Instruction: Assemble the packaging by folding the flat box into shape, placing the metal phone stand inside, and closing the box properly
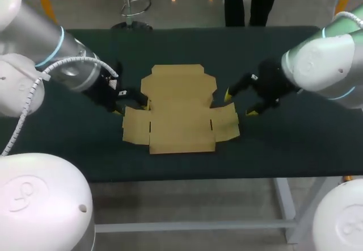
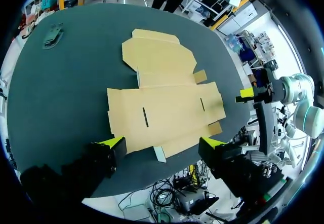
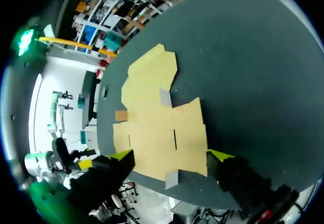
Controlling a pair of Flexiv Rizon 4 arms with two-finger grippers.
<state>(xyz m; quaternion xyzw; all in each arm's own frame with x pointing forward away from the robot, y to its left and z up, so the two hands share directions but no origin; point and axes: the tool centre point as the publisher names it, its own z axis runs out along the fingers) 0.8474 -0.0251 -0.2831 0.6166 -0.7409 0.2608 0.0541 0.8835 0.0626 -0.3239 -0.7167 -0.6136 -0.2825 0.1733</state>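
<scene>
Currently the flat box (image 1: 178,112) lies unfolded at the middle of the dark table (image 1: 283,143), its large tuck-in lid pointing toward the far edge and its short side flaps spread to either side. The left gripper (image 1: 132,109) hovers well above the box's left flap with its yellow-tipped fingers spread wide and nothing between them. In the left wrist view the same gripper (image 2: 163,144) brackets the near edge of the cardboard (image 2: 162,107) without pinching it. The right gripper (image 1: 239,104) mirrors this at the right flap, equally wide and empty, and from its own wrist (image 3: 171,157) the sheet (image 3: 162,127) lies just ahead of the fingers. This symmetric placement looks chosen so each arm can lift a side wall while the other steadies the sheet. Folding seems not yet begun. A small grey object (image 2: 52,35) rests well apart from the box near the table's edge, possibly the phone stand, though that cannot be confirmed.
</scene>
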